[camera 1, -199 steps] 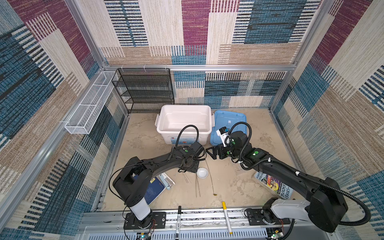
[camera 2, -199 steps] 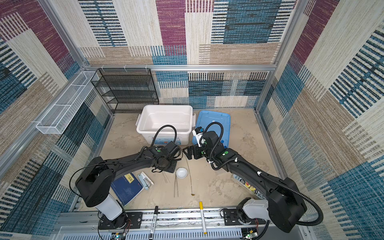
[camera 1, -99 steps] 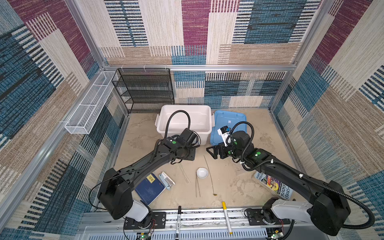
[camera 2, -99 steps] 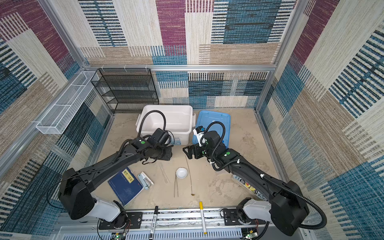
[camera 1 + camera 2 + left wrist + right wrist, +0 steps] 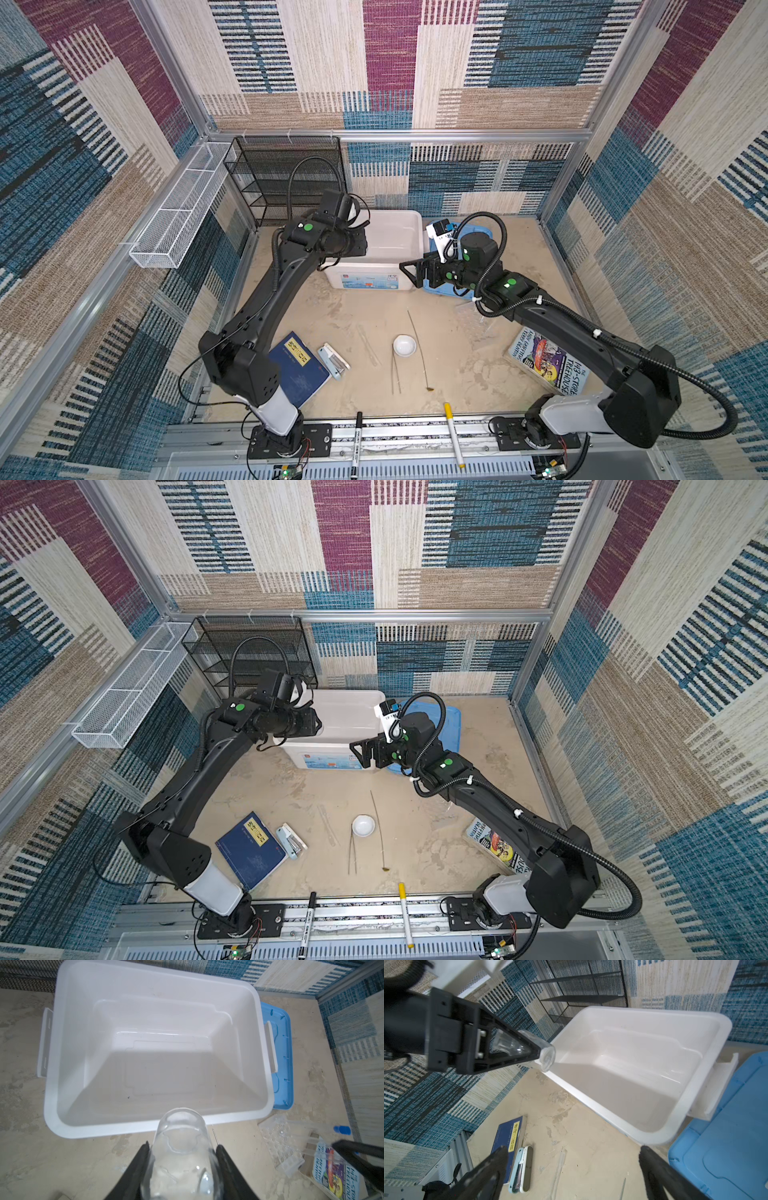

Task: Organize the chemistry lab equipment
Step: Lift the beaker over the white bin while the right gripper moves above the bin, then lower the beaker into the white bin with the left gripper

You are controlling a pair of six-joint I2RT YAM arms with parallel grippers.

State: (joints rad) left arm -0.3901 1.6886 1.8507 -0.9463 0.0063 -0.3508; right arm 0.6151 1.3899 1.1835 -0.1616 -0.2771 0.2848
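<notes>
The small glass beaker (image 5: 182,1136) is pinched between the fingers of the left gripper (image 5: 182,1146), which are pressed against its two sides. It is held in the air on its side, with one end hanging just over the near rim of the white bin (image 5: 49,1064).

The right gripper (image 5: 574,1151) is held above the surface close to the bin's front right corner, as that corner is seen in both top views. Its fingers are spread wide and nothing is clasped between them.

A blue lid (image 5: 282,1053) is laid flat against the bin's right end. The clear plastic rack (image 5: 280,1142) is seen on the surface off the bin's front right corner, and a blue-capped test tube (image 5: 341,1129) is seen just past it, farther from the bin.

In front of the bin and well apart from it, the small white dish (image 5: 404,345) is set on the surface. The long thin spoon (image 5: 417,349) is laid just beside the dish, with its handle end pointed toward the bin. The metal tweezers (image 5: 395,374) are laid at the dish's far side from the bin. The glass rod (image 5: 368,345) is laid near the dish, toward the bin's left end.
</notes>
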